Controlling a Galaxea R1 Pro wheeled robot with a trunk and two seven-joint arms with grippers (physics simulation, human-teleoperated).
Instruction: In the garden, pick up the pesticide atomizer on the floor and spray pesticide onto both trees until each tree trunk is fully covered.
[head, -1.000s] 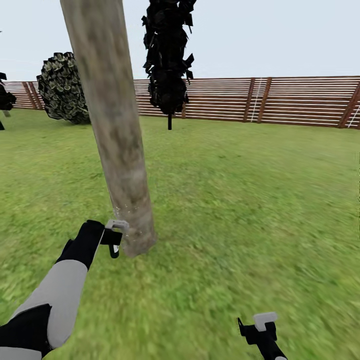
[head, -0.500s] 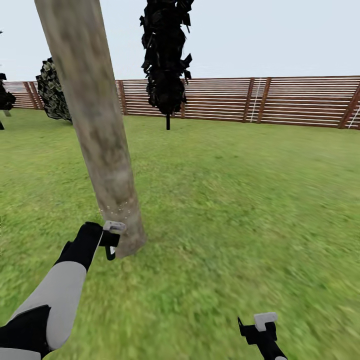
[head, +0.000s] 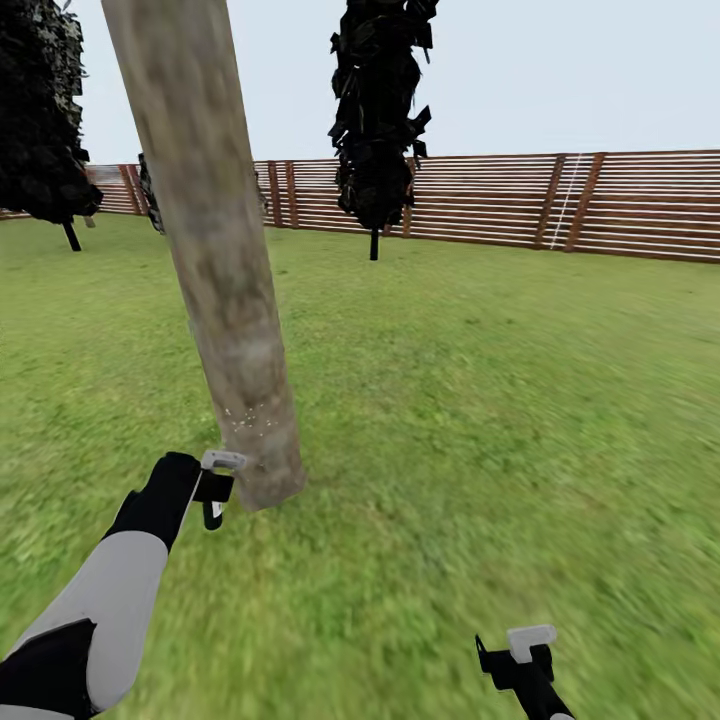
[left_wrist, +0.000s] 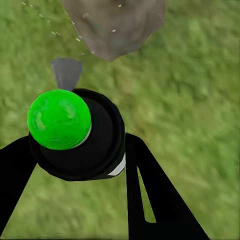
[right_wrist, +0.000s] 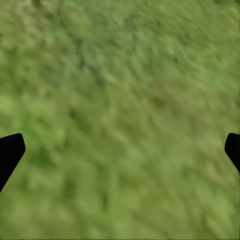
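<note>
Head view is giving us the whole garden: the grass floor (head: 480, 400) is spreading out to the slatted fence (head: 600, 205), two dark conifers (head: 380, 110) are standing back by it, and the big pale tree trunk (head: 225, 270) is rising just ahead, leaning across the frame. The left arm is reaching low toward the foot of that trunk, and the left claw (head: 215, 487) is sitting just beside the bark, which looks like the right range for a short spray to land. In the left wrist view the left claw's black fingers (left_wrist: 150, 190) are closing around the pesticide atomizer (left_wrist: 75, 132), green cap facing the camera and grey nozzle (left_wrist: 66, 72) pointing at the trunk base, so the aim is on the wood and not the lawn. The right claw (head: 520, 655) is hanging low and well apart from the tree, spread wide over bare grass, empty, simply out of the way. Smallest of all, pale specks of pesticide (head: 243, 418) are dotting the lower trunk only; by my reading, plenty of bark above is not yet covered.
</note>
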